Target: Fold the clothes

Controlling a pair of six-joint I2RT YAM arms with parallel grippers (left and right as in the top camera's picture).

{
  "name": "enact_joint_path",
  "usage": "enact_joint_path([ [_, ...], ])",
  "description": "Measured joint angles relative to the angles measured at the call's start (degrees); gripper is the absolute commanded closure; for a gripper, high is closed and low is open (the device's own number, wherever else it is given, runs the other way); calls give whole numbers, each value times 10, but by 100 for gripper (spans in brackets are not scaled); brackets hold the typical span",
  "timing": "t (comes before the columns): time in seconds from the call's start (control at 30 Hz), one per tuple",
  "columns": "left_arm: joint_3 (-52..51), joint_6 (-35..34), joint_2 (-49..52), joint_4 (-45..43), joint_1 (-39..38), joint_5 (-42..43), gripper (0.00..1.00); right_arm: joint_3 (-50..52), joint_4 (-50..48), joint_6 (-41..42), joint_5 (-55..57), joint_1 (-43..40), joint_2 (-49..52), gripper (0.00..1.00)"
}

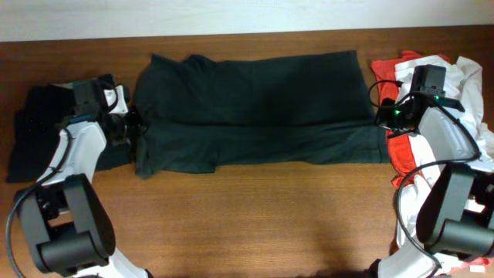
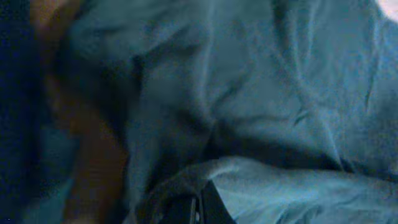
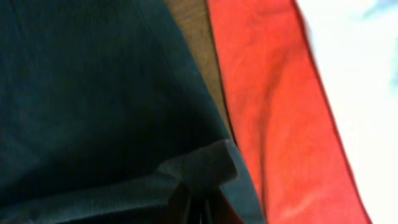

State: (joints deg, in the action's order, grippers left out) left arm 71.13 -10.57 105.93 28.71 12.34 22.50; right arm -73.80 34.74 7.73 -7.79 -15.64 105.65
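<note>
right gripper [image 3: 198, 200] pinches a fold of the black t-shirt [image 1: 255, 108], red shirt [image 3: 273, 124] just beside. left gripper [image 2: 200, 210]: tips buried under bunched cloth, grip cannot be told.

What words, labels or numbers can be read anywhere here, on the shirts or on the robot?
No text can be read in any view.
The black shirt shows only plain cloth, no print.
The red shirt and the white shirt show none either.
A pale patch on the left arm is too small to read.
</note>
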Motion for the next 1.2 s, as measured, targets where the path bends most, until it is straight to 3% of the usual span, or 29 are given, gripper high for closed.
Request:
enact_joint_path([
  [0.1, 0, 0, 5, -28, -8, 0, 99, 0, -21, 0, -9, 0, 11, 88],
  [0.13, 0, 0, 5, -33, -8, -3, 94, 0, -31, 0, -14, 0, 14, 69],
  [0.17, 0, 0, 5, -37, -8, -5, 80, 0, -40, 0, -17, 0, 15, 51],
  [0.23, 0, -1, 5, -36, -8, -11, 68, 0, -52, -1, -22, 0, 15, 40],
  [0.3, 0, 0, 5, -35, -8, -16, 67, 0, -52, 0, -23, 0, 15, 40],
  [0.43, 0, -4, 5, -35, -8, -19, 67, 0, -24, 0, -7, 0, 15, 51],
  [0.53, 0, -4, 3, -33, -8, -19, 67, 0, 25, 1, 7, 0, 15, 73],
  [0.7, 0, 4, -46, 1, -17, -22, 66, 27, 54, 0, 10, 1, 15, 75],
  [0.87, 0, 29, -81, 58, -88, -35, 64, 76, 52, 0, 10, 12, 16, 75],
  [1.03, -1, 35, -78, 84, -162, -51, 63, 101, 34, 1, 17, 18, 13, 96],
  [1.2, -10, 37, -45, 91, -236, -70, 63, 107, 58, 44, 62, 21, 6, 96],
])
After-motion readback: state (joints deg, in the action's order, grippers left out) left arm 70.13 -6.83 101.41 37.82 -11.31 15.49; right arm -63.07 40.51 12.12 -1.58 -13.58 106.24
